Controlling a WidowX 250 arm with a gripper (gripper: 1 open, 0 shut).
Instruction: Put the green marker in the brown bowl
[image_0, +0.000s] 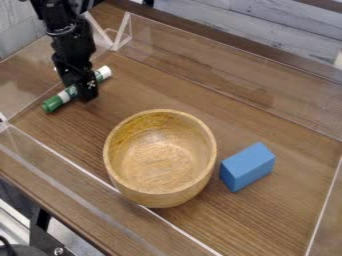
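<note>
The green marker (60, 99) lies flat on the wooden table at the far left, pointing diagonally, its middle covered by my gripper. My gripper (78, 84) hangs straight down over the marker, open, with a finger on each side of the barrel. The brown bowl (160, 156) stands upright in the middle of the table, empty, well to the right of and nearer than the marker.
A small blue block (247, 166) sits just right of the bowl. Clear plastic walls (201, 52) ring the table area. A small clear stand (118, 36) is at the back left near the arm.
</note>
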